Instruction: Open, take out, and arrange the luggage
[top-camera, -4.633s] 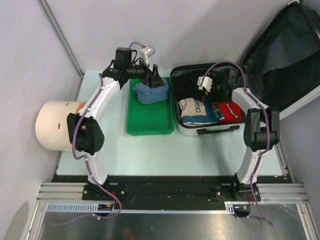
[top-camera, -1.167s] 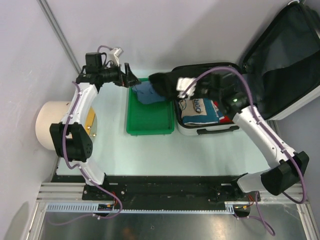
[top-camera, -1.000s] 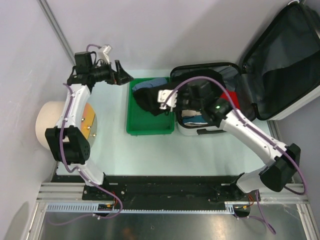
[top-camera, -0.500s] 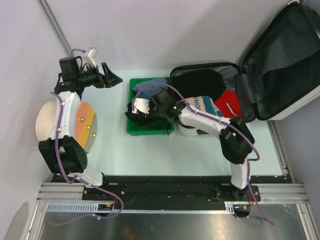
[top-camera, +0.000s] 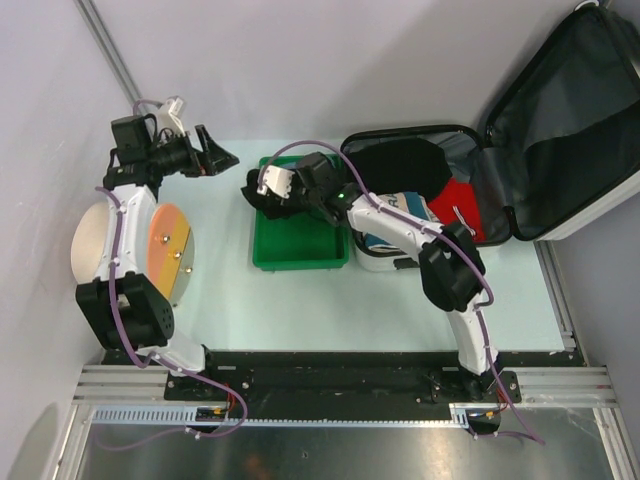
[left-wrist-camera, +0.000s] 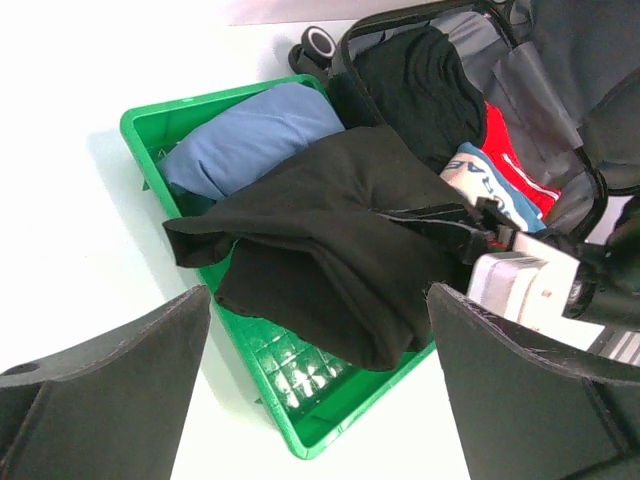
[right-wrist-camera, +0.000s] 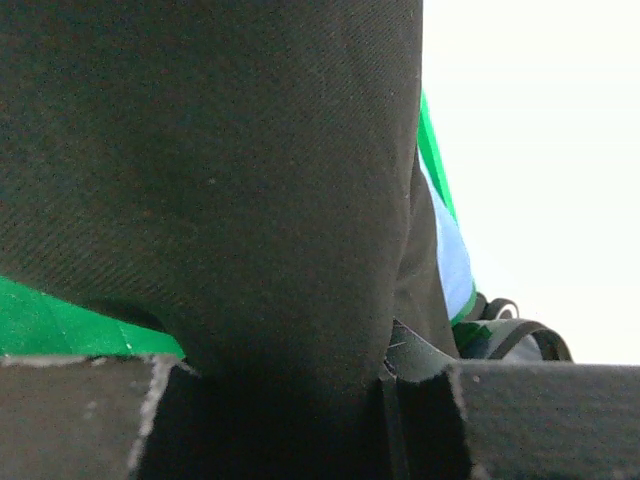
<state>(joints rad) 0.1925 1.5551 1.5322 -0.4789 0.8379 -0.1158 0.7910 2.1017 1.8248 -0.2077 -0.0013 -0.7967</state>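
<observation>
The luggage (top-camera: 560, 130) lies open at the right, its lid tipped back and dark lining showing (left-wrist-camera: 590, 60). In its base lie a black folded garment (top-camera: 400, 165), a red one (top-camera: 462, 215) and a white-and-blue one (top-camera: 408, 207). My right gripper (top-camera: 264, 194) is shut on a black garment (left-wrist-camera: 340, 230), which fills the right wrist view (right-wrist-camera: 220, 180) and hangs over the green tray (top-camera: 300, 264). A blue garment (left-wrist-camera: 250, 140) lies in the tray's far end, partly under the black one. My left gripper (top-camera: 215, 155) is open and empty, up to the left of the tray.
A cream cylinder (top-camera: 95, 250) with an orange-brown end face stands at the left edge beside the left arm. The right arm reaches across the suitcase base to the tray. A black suitcase wheel (left-wrist-camera: 318, 42) sits just behind the tray's far corner.
The right arm has carried the black garment out of the suitcase and leftward over the tray, ending at its far left part. The left arm has swung away to the left, still open.
</observation>
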